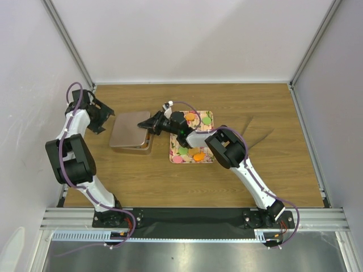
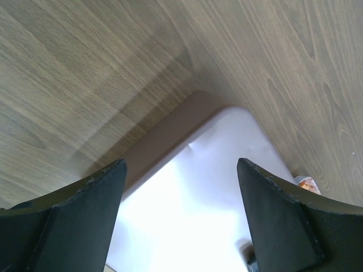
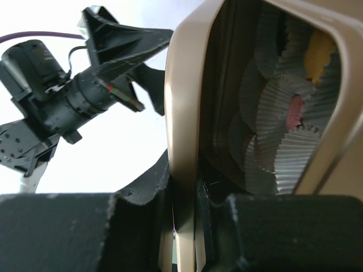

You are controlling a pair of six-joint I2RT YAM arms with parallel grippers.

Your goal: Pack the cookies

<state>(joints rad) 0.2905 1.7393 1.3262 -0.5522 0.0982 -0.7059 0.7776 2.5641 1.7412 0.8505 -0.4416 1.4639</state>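
Only the right wrist view shows cookies (image 3: pixel 293 112) inside the tin (image 3: pixel 184 113): pink and yellow discs in fluted paper cups (image 3: pixel 272 107). The top view shows orange and green ones on the floral tray (image 1: pixel 209 117). The right gripper (image 1: pixel 146 126) clamps the lid's edge, while the left gripper (image 1: pixel 104 117) hangs spread wide above its corner.

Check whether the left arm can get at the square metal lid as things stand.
Probably yes. The left gripper hangs open over a corner of the square metal lid, nothing between them. The right gripper is clamped on the opposite edge, leaving the left side free.
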